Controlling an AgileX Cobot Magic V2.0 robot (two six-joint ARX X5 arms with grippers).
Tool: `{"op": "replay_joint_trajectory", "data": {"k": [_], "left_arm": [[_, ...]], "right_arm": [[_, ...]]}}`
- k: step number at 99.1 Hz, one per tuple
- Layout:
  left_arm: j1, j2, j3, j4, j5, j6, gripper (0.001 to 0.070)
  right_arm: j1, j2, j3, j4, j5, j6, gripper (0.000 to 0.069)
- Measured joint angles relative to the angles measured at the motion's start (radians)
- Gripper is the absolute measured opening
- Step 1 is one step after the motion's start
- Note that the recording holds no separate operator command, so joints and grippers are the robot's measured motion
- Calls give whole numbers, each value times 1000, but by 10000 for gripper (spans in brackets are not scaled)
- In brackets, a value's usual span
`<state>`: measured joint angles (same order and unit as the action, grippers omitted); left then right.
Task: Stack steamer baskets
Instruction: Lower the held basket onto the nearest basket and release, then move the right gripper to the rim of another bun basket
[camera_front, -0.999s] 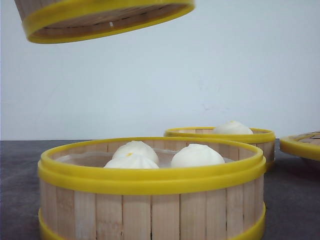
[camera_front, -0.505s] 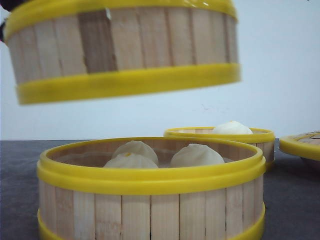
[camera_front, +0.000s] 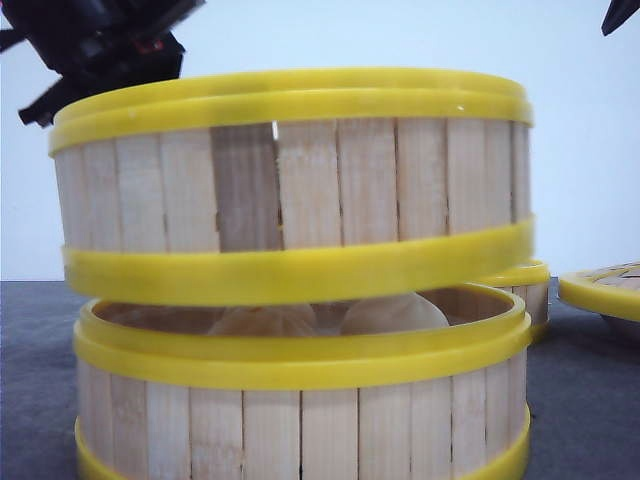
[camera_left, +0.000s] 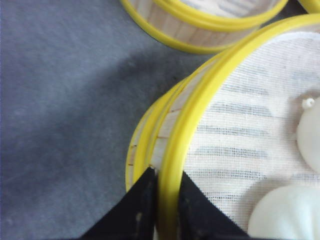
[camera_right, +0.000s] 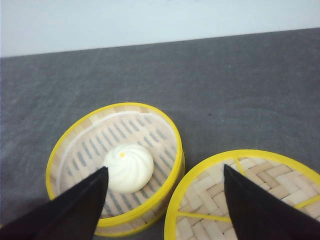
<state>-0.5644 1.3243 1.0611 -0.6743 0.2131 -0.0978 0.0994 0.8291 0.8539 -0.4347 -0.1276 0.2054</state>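
Note:
A steamer basket (camera_front: 300, 180) hangs slightly tilted just over a second steamer basket (camera_front: 300, 420) near the front of the table. Their yellow rims nearly meet on the left, and on the right a gap shows the buns (camera_front: 390, 315) in the lower one. My left gripper (camera_left: 167, 180) is shut on the upper basket's top rim (camera_left: 200, 105). That basket holds a white cloth liner and buns (camera_left: 285, 215). The third steamer basket (camera_right: 115, 165), holding one bun (camera_right: 127, 167), stands further back. My right gripper (camera_right: 164, 169) hovers open above it, holding nothing.
A flat woven lid (camera_right: 250, 195) with a yellow rim lies right next to the third basket, at the far right of the front view as lid (camera_front: 605, 290). Grey tabletop (camera_left: 60, 100) stretches to the left of the stack. A white wall stands behind.
The held basket has come down from the top of the front view to just above the lower basket and shifted right over it. It now hides most of the back basket.

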Motion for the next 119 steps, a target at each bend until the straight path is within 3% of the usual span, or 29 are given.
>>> {"op": "replay_joint_trajectory", "data": {"k": [92, 99, 111, 119], "left_arm": [[-4, 63, 0, -3, -32, 0, 28], [-4, 64, 0, -3, -29, -4, 63], [-4, 64, 0, -2, -26, -8, 190], [-4, 64, 0, 7, -26, -8, 226]], "right_arm": [[0, 0, 0, -2, -3, 0, 451], [0, 0, 0, -2, -3, 0, 451], [0, 0, 0, -2, -3, 0, 451], [0, 0, 0, -2, -4, 0, 451]]}}
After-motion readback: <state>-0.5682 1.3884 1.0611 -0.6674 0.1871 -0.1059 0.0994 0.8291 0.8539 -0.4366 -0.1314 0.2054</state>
